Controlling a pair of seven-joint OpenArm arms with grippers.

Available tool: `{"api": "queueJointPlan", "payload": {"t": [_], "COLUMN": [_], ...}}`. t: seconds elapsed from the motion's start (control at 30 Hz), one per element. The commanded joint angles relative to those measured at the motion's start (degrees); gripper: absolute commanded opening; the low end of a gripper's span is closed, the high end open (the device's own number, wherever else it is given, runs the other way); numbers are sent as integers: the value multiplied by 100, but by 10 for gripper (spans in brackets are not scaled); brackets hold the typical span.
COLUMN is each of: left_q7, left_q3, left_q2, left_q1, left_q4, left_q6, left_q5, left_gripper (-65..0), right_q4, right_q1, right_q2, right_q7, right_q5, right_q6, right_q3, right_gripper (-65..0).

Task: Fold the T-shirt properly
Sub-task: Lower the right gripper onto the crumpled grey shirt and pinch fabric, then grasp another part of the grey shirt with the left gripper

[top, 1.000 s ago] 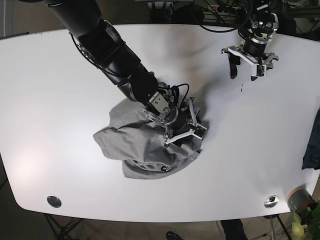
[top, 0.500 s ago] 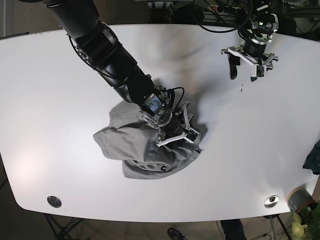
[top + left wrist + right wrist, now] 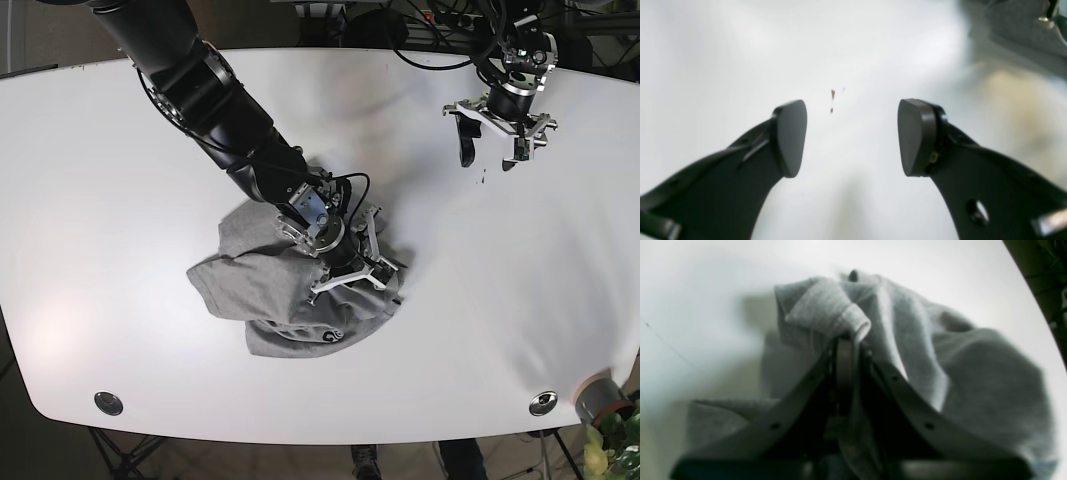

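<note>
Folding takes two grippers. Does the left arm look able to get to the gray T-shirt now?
Probably yes: the left gripper hangs open, holding nothing, with only bare white table between it and the gray T-shirt.

Bright even overhead light, soft shadows, blurred wrist views.

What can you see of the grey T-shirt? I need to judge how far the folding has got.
The grey T-shirt lies crumpled in a rounded heap on the white table, not spread flat and with no neat fold showing. The fabric looks like soft heathered knit. In the right wrist view a hemmed edge curls over the tips of the right gripper, which is shut on a bunched fold at the heap's right side. The left gripper is open, well apart from the shirt.
</note>
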Motion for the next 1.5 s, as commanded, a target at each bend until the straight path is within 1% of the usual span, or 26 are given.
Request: {"api": "queueJointPlan", "payload": {"t": [0.0,0.07,0.17,0.23,0.3,0.33,0.37,0.53,0.7,0.73,0.87,0.97,1.03,1.07,1.1,1.17,1.2,1.27,1.3,1.37,1.47], "left_q7": [-130,-130,-130,-130,-130,-130,-130,-130,-139,-139,-139,-130,-130,-130,-130,-130,-130,-130,-130,-130,-130], "left_q3": [-3,-12,-3,14,111,172,225,761,1377,1526,1860,2045,2186,2274,2397,2616,2722,2819,2819,2792,2801], "left_q2": [-30,-30,-30,-30,-30,-30,-30,-110,-259,-285,-285,-285,-285,-285,-285,-277,-250,-233,-206,-92,49], "left_q1": [-24,-103,-147,-156,-156,-165,-165,-165,-209,-279,-508,-868,-1009,-1079,-1141,-1255,-1360,-1536,-1624,-1826,-2187], "left_q4": [117,144,267,319,416,469,522,697,724,724,689,671,601,530,460,355,275,117,38,-138,-463], "left_q6": [-19,-19,-19,-19,-19,-19,-19,-19,16,25,25,25,25,25,25,25,25,25,34,104,447], "left_q5": [-84,-84,-84,-84,-84,-84,-84,-49,-49,-49,-40,-31,-23,21,153,575,900,1331,1437,1454,1454], "left_gripper": [-254,-254,-254,-254,-254,-254,-254,-254,-254,-254,-254,-254,-254,-254,-254,-254,-254,-254,-254,-254,-253], "right_q4": [705,1119,1857,2182,2569,2719,2842,3360,3721,3809,4028,4037,4072,4090,4116,4152,4152,4134,4134,4134,4125], "right_q1": [175,166,166,184,219,245,280,421,764,861,1063,1151,1151,1151,1151,1151,1159,1195,1203,1203,1195], "right_q2": [28,72,142,221,318,335,353,353,353,353,362,362,370,423,458,502,511,520,520,520,520], "right_q7": [-132,-317,-712,-836,-941,-967,-985,-1090,-1512,-1627,-1882,-1934,-1934,-1934,-1934,-1934,-1934,-1934,-1934,-1934,-1934], "right_q5": [34,34,25,34,34,17,-1,-10,-10,-10,-19,-19,-27,-27,-27,-27,-27,-27,-27,-27,-27], "right_q6": [-65,-12,6,23,234,375,463,1113,1544,1676,2010,2107,2098,2098,2098,2098,2098,2098,2098,2089,2089], "right_q3": [169,389,811,986,1215,1347,1488,2349,2859,3008,3307,3430,3448,3448,3448,3448,3448,3457,3457,3457,3457], "right_gripper": [-629,-629,-629,-629,-629,-629,-629,-629,-629,-629,-629,-629,-629,-629,-629,-629,-629,-629,-629,-629,-629]}}
